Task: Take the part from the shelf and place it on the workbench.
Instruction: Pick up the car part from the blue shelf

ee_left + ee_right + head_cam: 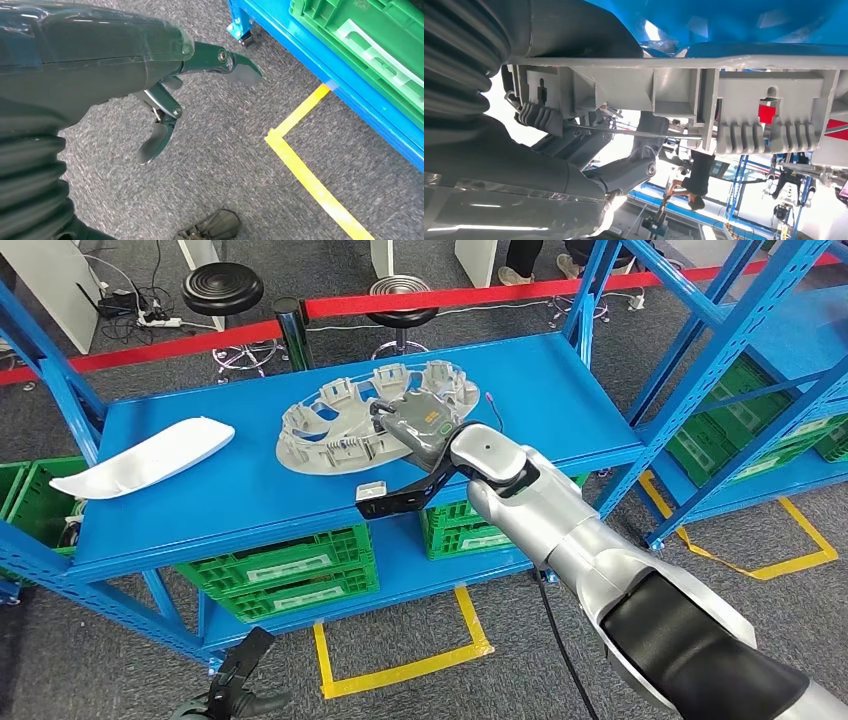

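Grey plastic part: flat oval frame, ribbed, with tabs and cut-outs along the rim; lying on the top board of the blue shelf, near its middle. Right hand on the part's near-right edge; in the right wrist view fingers curled under the ribbed rim, apparently gripping, though the contact is partly hidden. Left hand hanging low over grey carpet, fingers apart, holding nothing. White curved panel at the shelf's left end. Green crates on the lower level; contents not discernible.
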You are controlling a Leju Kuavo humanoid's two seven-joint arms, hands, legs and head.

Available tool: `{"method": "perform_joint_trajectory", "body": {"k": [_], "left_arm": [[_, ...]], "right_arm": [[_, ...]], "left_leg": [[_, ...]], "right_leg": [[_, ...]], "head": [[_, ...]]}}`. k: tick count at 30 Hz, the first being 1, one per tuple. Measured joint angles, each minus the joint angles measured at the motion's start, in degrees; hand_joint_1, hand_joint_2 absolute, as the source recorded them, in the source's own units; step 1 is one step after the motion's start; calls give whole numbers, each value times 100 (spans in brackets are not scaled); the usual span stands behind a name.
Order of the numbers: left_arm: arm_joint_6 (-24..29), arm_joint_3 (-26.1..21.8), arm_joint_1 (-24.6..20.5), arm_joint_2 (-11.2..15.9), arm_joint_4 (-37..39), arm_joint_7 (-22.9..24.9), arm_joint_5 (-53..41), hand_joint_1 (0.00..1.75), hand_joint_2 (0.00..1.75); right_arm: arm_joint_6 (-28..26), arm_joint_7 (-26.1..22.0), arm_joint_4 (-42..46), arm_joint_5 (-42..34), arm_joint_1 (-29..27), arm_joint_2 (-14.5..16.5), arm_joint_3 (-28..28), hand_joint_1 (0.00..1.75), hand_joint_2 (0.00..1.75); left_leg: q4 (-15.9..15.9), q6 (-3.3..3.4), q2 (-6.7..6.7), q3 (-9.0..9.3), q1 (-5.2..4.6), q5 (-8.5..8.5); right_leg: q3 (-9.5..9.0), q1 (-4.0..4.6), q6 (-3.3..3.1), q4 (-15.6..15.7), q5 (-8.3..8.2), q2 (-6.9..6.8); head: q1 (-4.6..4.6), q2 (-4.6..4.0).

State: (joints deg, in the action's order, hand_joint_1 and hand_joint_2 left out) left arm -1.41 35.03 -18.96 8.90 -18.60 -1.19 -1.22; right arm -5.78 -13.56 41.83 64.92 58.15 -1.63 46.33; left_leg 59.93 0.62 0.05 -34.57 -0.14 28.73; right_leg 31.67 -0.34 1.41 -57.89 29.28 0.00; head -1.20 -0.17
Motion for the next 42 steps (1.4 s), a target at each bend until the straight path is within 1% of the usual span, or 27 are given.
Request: {"method": "perform_joint_trajectory", "body": {"k": [12, 15, 20, 27, 32, 37, 39, 42], "left_arm": [[-88, -53, 30, 0, 3, 60, 38, 0, 175], [-96, -79, 68, 1, 4, 80, 24, 0, 175], [-94, -127, 125, 8, 4, 97, -16, 0, 175], [-60, -139, 265, 43, 4, 49, -22, 0, 175], [-21, -172, 369, 71, 4, 7, -17, 0, 175], [9, -204, 440, 107, 4, -43, -11, 0, 175], [20, -230, 452, 109, 4, -51, -11, 0, 175], [23, -238, 453, 109, 4, -53, -11, 0, 175]], "right_arm": [[-48, 156, 215, -126, 30, -15, -275, 175, 175], [-53, 297, 381, -289, 133, -32, -444, 175, 175], [43, 560, 893, -621, 475, -122, -900, 175, 175], [54, 899, 1693, -1094, 634, -439, -1690, 175, 175], [44, 1080, 2219, -1375, 676, -748, -2204, 175, 175], [-40, 1175, 2725, -1655, 724, -1062, -2678, 175, 175], [-82, 1186, 2886, -1701, 739, -1140, -2811, 175, 175], [-97, 1190, 2937, -1711, 747, -1161, -2852, 175, 175]], "left_leg": [[0, 0, -2, -1, 0, 0], [0, 0, -2, -2, 0, 0], [1, 0, -11, -4, -1, 0], [2, 0, -55, -9, -2, 0], [4, 0, -112, -14, -2, -1], [4, 0, -129, -20, -2, -1], [4, 0, -130, -21, -2, -1], [4, 0, -130, -21, -2, -1]], "right_leg": [[0, 0, 0, -1, 0, -1], [1, 0, 0, -1, 0, -1], [4, 0, 0, 0, 0, -5], [5, -1, 0, 5, 1, -22], [1, -1, 4, 7, 5, -66], [-1, -2, 5, 8, 5, -77], [0, -2, 5, 9, 6, -78], [0, -2, 4, 9, 6, -78]], "head": [[1, 0], [0, 0], [0, 0], [-3, 0], [-4, 0], [-7, 0], [-8, 0], [-9, 0]]}}
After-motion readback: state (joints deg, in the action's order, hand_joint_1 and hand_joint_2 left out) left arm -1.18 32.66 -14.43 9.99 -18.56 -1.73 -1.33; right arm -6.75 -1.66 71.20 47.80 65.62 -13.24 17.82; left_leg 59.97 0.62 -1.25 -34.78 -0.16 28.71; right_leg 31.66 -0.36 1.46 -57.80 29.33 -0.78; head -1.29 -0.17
